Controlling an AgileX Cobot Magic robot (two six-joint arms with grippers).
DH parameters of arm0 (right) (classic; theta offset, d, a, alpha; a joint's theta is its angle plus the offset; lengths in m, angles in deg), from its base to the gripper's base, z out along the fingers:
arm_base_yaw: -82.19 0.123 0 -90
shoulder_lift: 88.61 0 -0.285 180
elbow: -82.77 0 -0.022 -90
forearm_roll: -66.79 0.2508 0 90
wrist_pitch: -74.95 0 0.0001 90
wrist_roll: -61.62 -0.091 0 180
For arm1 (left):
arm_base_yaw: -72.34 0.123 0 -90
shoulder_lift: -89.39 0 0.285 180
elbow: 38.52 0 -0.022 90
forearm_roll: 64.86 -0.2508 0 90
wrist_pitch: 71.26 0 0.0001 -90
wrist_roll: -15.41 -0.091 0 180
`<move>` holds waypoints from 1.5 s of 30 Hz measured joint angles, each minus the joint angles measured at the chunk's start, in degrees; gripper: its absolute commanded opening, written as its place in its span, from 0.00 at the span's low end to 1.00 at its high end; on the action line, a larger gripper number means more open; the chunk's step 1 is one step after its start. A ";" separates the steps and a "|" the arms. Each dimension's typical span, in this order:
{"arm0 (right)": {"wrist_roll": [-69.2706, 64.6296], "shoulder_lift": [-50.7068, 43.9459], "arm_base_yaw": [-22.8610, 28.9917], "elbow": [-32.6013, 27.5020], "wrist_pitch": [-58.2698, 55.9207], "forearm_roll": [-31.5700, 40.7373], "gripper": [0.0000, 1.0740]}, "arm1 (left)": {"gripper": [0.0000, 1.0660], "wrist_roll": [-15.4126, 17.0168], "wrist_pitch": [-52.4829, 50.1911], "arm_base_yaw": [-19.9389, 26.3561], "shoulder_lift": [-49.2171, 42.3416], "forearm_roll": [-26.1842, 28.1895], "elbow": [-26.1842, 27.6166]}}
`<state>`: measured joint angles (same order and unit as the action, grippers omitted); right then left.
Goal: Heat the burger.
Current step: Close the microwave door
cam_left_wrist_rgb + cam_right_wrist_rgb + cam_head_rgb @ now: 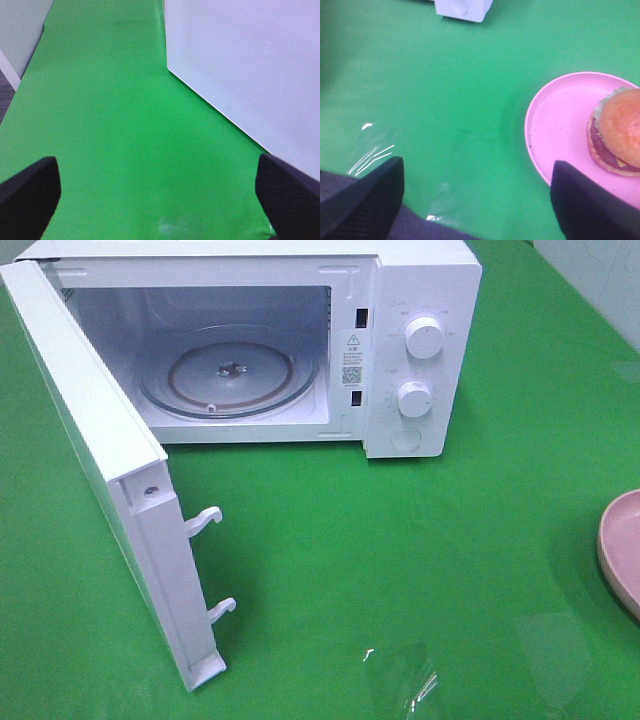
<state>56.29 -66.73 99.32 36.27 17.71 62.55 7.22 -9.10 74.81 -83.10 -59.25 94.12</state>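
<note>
At the exterior view's right edge, plate (pixel 622 545) cut off, burger (pixel 620 131) unseen; both tools wide, empty.

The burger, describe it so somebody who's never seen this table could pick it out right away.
Start at the white microwave standing with its door open on the green tablecloth. Off to its right, near the table's edge, lies a round pink plate. The burger sits on that plate, off-centre: a glossy golden-brown bun with lettuce, a dark patty and some yellow cheese showing, the only food in sight.
</note>
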 measured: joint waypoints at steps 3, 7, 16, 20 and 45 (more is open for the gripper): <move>0.46 -5.27 -5.56 -1.89 1.49 0.11 0.71 | 0.92 0.00 0.00 0.00 0.00 0.00 0.00; 0.52 -11.12 -10.43 -2.18 1.72 0.17 0.71 | 0.92 0.00 0.00 0.00 0.00 0.00 0.00; 0.52 -14.32 -15.47 -2.18 1.66 1.09 0.71 | 0.92 0.00 0.00 0.00 0.00 0.00 0.00; 0.52 -14.32 -15.47 -2.18 1.66 1.20 0.71 | 0.92 0.00 0.00 0.00 0.00 0.00 0.00; 0.52 -14.32 -15.47 -2.18 1.66 1.20 0.71 | 0.92 0.00 0.00 0.00 0.00 0.00 0.00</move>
<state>56.80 -81.06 83.85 34.09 19.37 63.76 7.22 -9.10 74.81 -83.10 -59.25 94.12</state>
